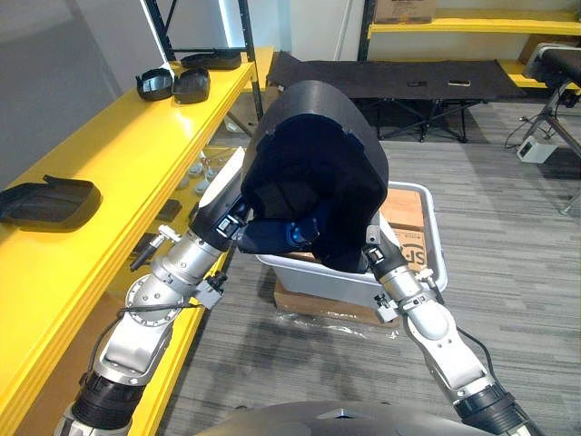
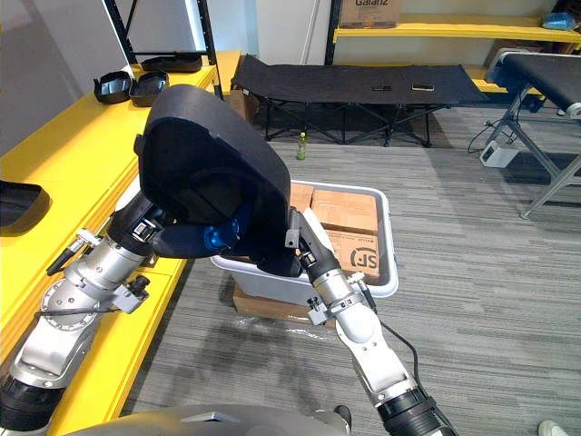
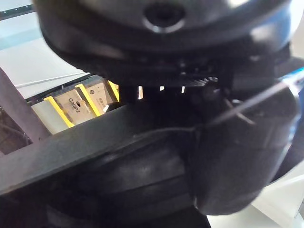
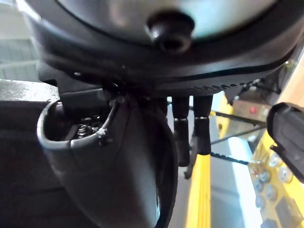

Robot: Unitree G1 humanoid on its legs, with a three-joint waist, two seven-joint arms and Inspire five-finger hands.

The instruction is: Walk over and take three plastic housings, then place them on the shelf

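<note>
**Black housing held up between both hands, over the bin**

The yellow shelf runs along the outer side of the left hand and on past it. A black cot stands well beyond both hands, across the grey floor.

The housing is the biggest thing close in. It is a matt black plastic shell with a domed, rounded back, a deep hollow that faces the robot, and a small notch on its upper rim. It is up in the air between the two hands, well apart from the shelf.

The left hand reaches into the hollow from the shelf side. It is closed there.

The right hand meets the shell's lower edge from the other side. In the right wrist view its fingers run straight beside the rim, not curled round it.

Below both hands sits a white bin with brown boxes in it.

On the shelf lie more black shells:
- a near housing out beyond the left arm
- a pair of housings further along
- a far housing past those

A green bottle stands on the floor beyond the hands, near the cot.
</note>
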